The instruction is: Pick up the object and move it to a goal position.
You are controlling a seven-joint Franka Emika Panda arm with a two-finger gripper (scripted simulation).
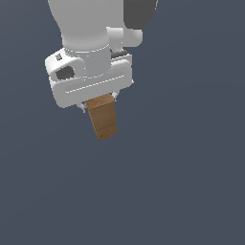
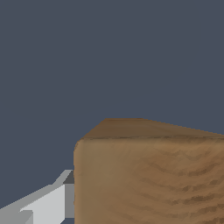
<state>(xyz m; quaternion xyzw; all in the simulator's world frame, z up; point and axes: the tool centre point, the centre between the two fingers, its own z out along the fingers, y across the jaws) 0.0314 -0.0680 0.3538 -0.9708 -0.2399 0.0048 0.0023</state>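
Carrying looks like the step in hand: the block (image 1: 103, 117) hangs from the gripper (image 1: 99, 101) with nothing under it but flat grey-blue ground, so I judge the pick done and the move toward the goal under way. In the exterior view the block juts down from beneath the white gripper body, tilted so its lower end leans toward the exterior view's right, its upper end tucked between the fingers. Only small tips of the fingers show at either side of the wood — the jaws appear drawn in to the block's narrow width and clamped on it. In the wrist view the block (image 2: 148, 175) fills the near field, wood grain plain on its face, with one finger (image 2: 48, 201) flat against its side.

No goal marker shows in either view, so where the block must go cannot be told from here. The next move, as I judge it, calls for a steady carry with the grip kept firm — the hold is near one end of a long piece, and a jerk could let it swing or slip.

No brand, label or writing can be read on the block, the gripper or the arm.
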